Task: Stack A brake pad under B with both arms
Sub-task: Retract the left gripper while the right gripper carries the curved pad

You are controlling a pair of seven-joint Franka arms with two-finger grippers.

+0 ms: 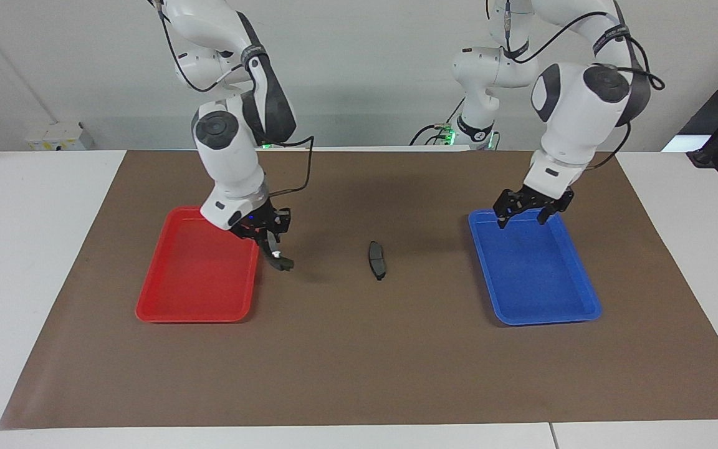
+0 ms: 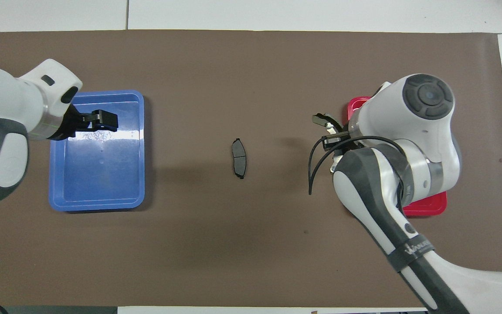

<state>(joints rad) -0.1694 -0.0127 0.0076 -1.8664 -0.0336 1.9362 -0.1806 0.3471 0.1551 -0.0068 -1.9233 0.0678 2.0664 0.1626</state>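
**Right claw carries B beside the red tray; A brake pad lies alone mid-mat**

Toward the right arm's end of the bench [image 1: 28, 262], a red tray [image 1: 191, 280] sits on the brown mat [image 1: 359, 368]. The right arm bends down over the tray's corner nearest the robots. Its right claw [image 1: 273, 251] is pressed together on B [image 1: 284, 264], the dark crescent piece. B hangs from the fingertips, up in the air over the mat just beside the tray's rim. From overhead, one end of B [image 2: 320, 118] pokes out past the arm's white wrist, and much of the red tray [image 2: 425, 207] is covered by the arm.

At the middle of the mat lies the A brake pad [image 1: 377, 260], flat on the mat, well apart from both trays and touched by neither claw. Overhead it shows as a short, slightly curved dark pad [image 2: 239, 158].

Toward the left arm's end sits a blue tray [image 1: 540, 287]. The left claw [image 1: 524, 216] hovers over the half of this tray farther from the robots, its fingers spread wide and holding nothing. The overhead view shows the same claw [image 2: 103, 121] over the blue tray [image 2: 98, 179].
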